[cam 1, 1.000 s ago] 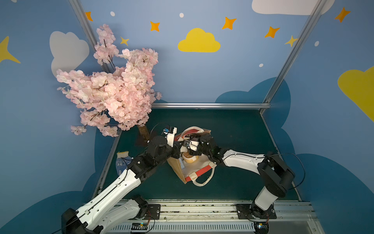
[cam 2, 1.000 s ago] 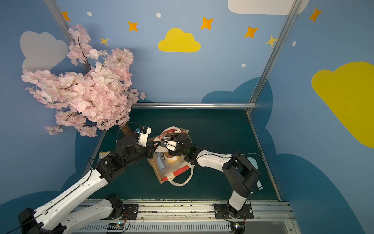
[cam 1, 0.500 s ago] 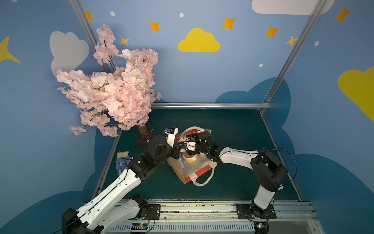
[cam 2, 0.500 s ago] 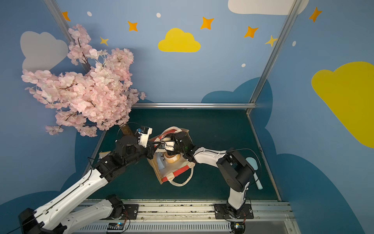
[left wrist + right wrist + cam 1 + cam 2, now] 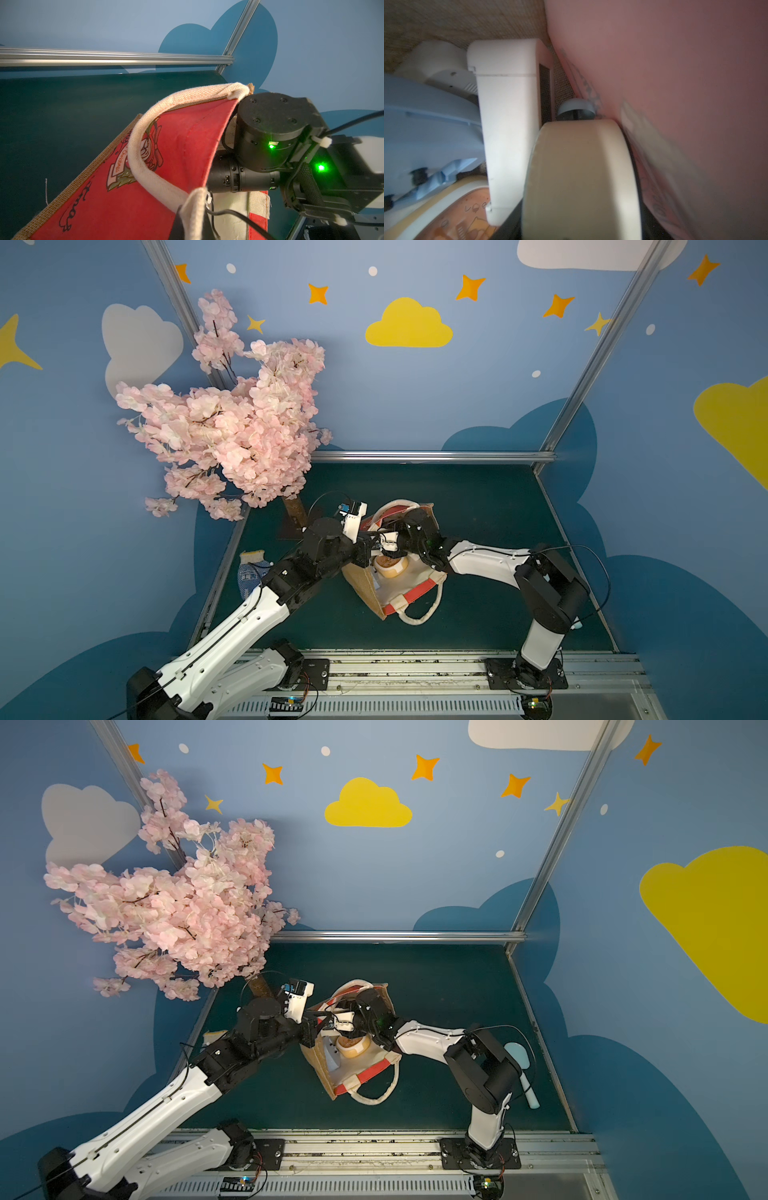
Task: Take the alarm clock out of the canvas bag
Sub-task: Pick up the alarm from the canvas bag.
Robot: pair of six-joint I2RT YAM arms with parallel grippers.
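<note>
Boxy canvas bag (image 5: 364,587) with red printed faces, tan burlap sides and cream lining, standing upright and open-mouthed at the middle of the dark-green table mat (image 5: 478,506). One thick cream handle (image 5: 417,616) droops over the bag's near side onto the mat. The left gripper (image 5: 369,549) is closed tight on the bag's left rim, where the other cream handle joins the red face (image 5: 124,197). The right gripper (image 5: 385,551) reaches down into the bag's mouth from the right. In the right wrist view its dark fingers (image 5: 511,230) stand apart on either side of the cream, round-bodied alarm clock (image 5: 581,170). The clock lies inside the bag against the pinkish inner wall, with a small grey dome (image 5: 575,109) at one edge. Whether the fingers press the clock cannot be told. Beside the clock in the bag are a white rectangular box (image 5: 506,124) with a dark panel, a light-blue plastic piece (image 5: 429,124) and a cream-rimmed disc (image 5: 388,567) with an orange-brown face. Outside the bag are a pink artificial blossom tree (image 5: 232,427) at the far left, a blue-and-white knitted mitten (image 5: 251,572) at the mat's left edge, and a pale-blue handled utensil (image 5: 524,1077) near the right edge.
</note>
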